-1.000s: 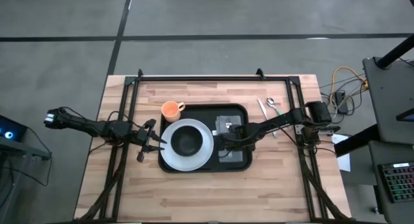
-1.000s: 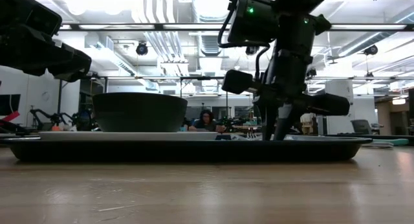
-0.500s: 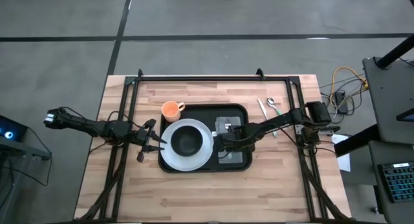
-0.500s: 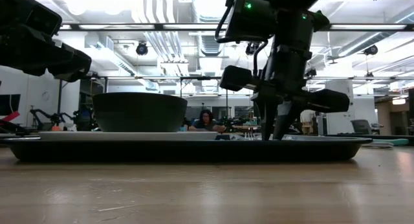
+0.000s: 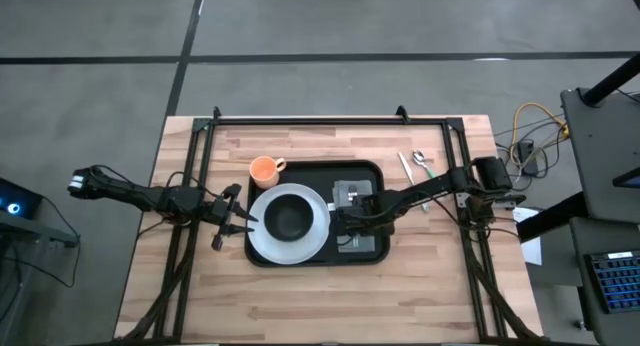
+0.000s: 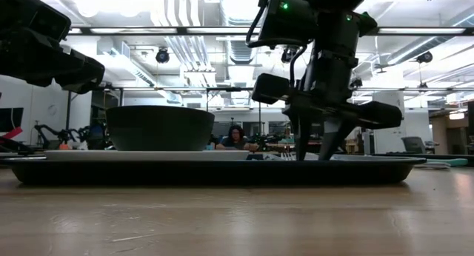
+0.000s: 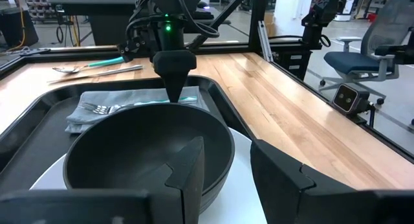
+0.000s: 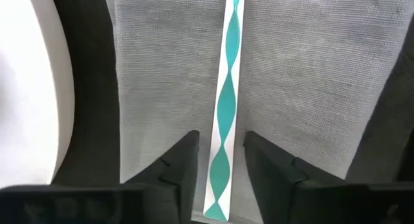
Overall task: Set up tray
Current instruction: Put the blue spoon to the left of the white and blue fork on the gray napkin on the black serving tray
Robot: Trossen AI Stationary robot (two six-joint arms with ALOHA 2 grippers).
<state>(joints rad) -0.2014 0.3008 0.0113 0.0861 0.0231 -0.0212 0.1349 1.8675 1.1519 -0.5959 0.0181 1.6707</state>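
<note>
Wooden worktop (image 5: 330, 296) carries the tray (image 5: 372, 172), lying flat near its centre. On the tray's left part sits a white plate (image 5: 262, 241) with a black bowl (image 5: 289, 218) on it; in the low view the bowl hides what lies behind it. On the right part a grey napkin (image 8: 297, 75) lies mostly under the right arm in the high view. Right claw (image 8: 218, 160) points down over the napkin, fingers apart on either side of a fork (image 8: 225, 120) with a teal-and-white handle, not gripping; tines out of frame there. Left claw (image 5: 232, 223) hovers beside the plate's left edge, fingers apart, holding nothing. An orange cup (image 5: 264, 170) stands in the tray's far left corner. Two utensils (image 5: 417, 166) lie on the worktop to the right, details unclear.
</note>
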